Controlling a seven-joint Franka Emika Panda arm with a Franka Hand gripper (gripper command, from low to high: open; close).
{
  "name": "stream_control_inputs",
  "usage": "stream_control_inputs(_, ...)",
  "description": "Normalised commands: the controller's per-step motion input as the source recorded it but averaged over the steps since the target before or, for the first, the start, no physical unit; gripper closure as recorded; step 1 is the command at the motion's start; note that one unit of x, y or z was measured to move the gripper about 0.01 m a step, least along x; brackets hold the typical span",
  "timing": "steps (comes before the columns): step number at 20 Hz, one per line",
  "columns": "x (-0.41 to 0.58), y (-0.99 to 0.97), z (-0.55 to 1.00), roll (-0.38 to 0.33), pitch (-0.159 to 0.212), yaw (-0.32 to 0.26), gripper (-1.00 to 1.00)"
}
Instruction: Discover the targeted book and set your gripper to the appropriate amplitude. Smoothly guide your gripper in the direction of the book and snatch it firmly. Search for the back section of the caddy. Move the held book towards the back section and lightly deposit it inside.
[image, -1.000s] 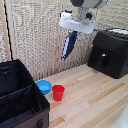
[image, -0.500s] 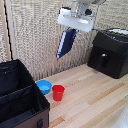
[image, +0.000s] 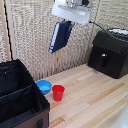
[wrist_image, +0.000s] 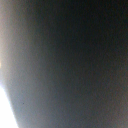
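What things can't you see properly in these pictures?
- The jaws: in the exterior view the white gripper block and the book hide them.
- The wrist view: only a dark blur with a pale edge, likely the book too close to the lens.
- The caddy: cut off by the exterior view's left and bottom edges, so its compartments are only partly visible.
- The black machine: cut by the right edge, its panel too blurred to read.
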Motion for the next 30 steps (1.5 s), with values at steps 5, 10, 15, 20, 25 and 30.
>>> stream_control_inputs(5,0.300,0.87,0.54,-0.002,0.000,-0.052,1.00)
stream_control_inputs(10,0.310,0.87,0.52,0.000,0.000,-0.058,1.00)
stream_control_inputs(15,0.209,0.84,0.44,0.000,0.000,-0.078,1.00)
stream_control_inputs(20,0.131,0.81,0.37,0.000,0.000,-0.092,1.00)
stream_control_inputs(25,0.133,0.81,0.36,0.000,0.002,-0.087,1.00)
stream_control_inputs(30,0.132,0.82,0.30,0.000,0.020,-0.078,1.00)
